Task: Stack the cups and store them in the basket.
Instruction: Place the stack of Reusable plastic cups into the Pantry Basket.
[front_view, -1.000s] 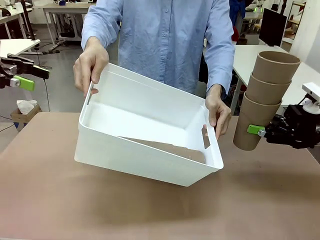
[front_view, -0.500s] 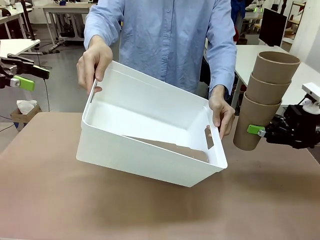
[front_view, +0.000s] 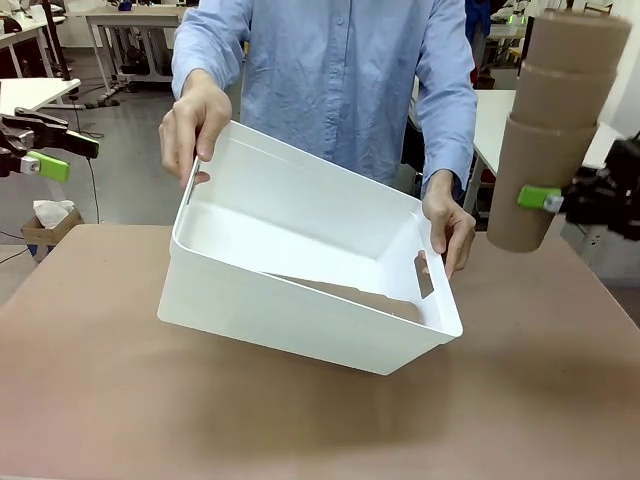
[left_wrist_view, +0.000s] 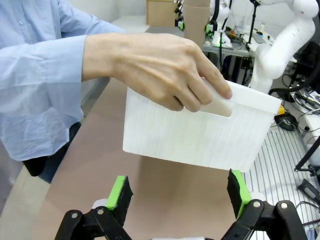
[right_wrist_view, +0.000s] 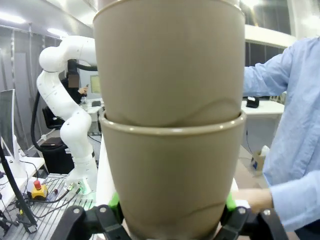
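A: Any print or labels to read on the cups (front_view: 556, 120) or the basket (front_view: 300, 270)?

B: None that can be made out. The cups are plain tan paper and the basket is plain white plastic.

A: Where does the stack sit relative to the right gripper (front_view: 545, 198)?

B: The right gripper is clamped on the lowest cup of the stack, near its bottom, with a green pad (front_view: 538, 198) pressed to the cup's wall. In the right wrist view the cups (right_wrist_view: 170, 120) rise straight up between the two fingers, the pads hugging the lower cup on either side.

A: Which way does the stack point?

B: Its long axis is close to upright, tilted slightly, with the rims toward the top. It hangs in the air at the right, above the table (front_view: 300, 420), beside the basket's right end.

A: And the basket?

B: A person holds it by both end handles, one hand (front_view: 192, 125) high at the left end, the other hand (front_view: 450, 228) lower at the right. It is tipped, its opening facing the robot and slightly right, its long axis running across the table, the lower edge well above the tabletop.

A: The left gripper (left_wrist_view: 180, 192)?

B: Its fingers stand wide apart with nothing between them, well to the left of the basket (left_wrist_view: 200, 132).
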